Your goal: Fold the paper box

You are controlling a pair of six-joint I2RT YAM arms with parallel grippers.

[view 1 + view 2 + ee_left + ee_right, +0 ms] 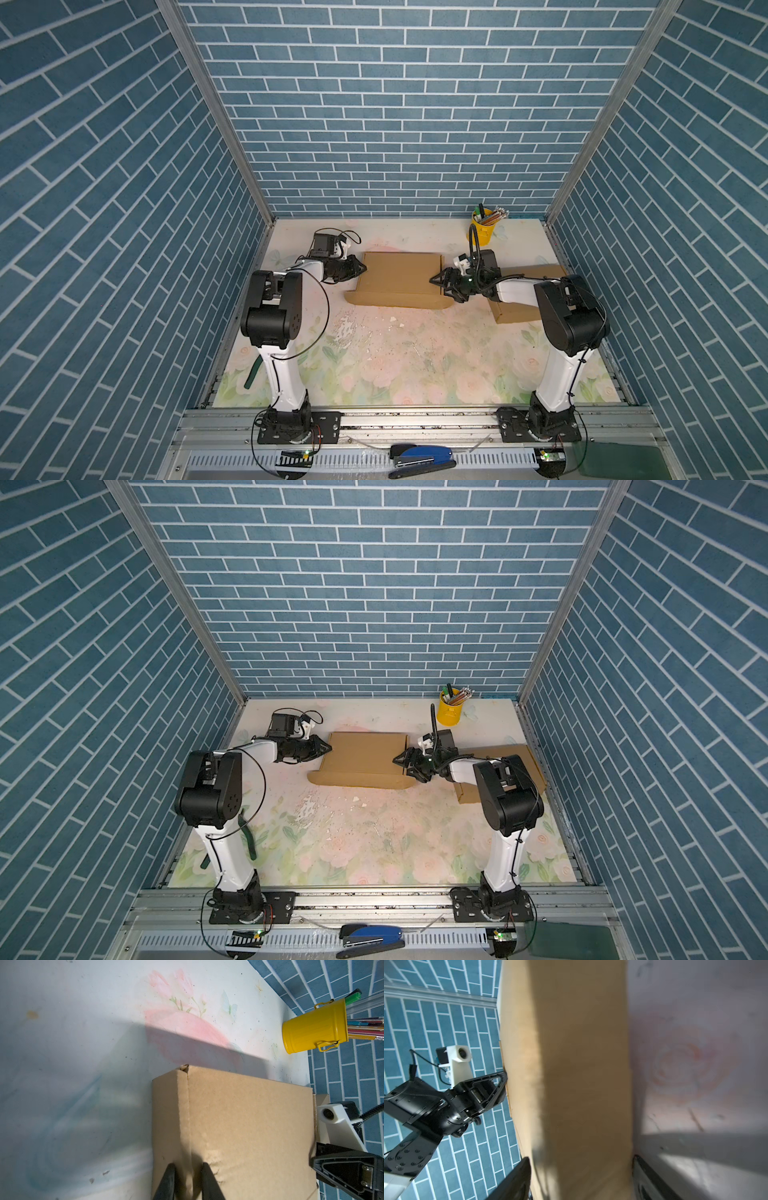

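Observation:
The paper box (399, 276) (363, 758) is partly folded brown cardboard lying in the middle of the table, with a flap spread toward the front. My left gripper (364, 269) (329, 749) is at its left edge. In the left wrist view that gripper (188, 1167) is shut on the raised crease of the box (249, 1126). My right gripper (440, 286) (401, 766) is at the box's right end. In the right wrist view it (581, 1159) stands open, its wide-set fingers on either side of the box's side wall (581, 1064).
A yellow pencil cup (482, 232) (313, 1026) stands at the back right. A second piece of cardboard (515, 311) lies under the right arm. White scraps (345, 328) dot the floral table. A blue stapler (419, 457) lies on the front rail.

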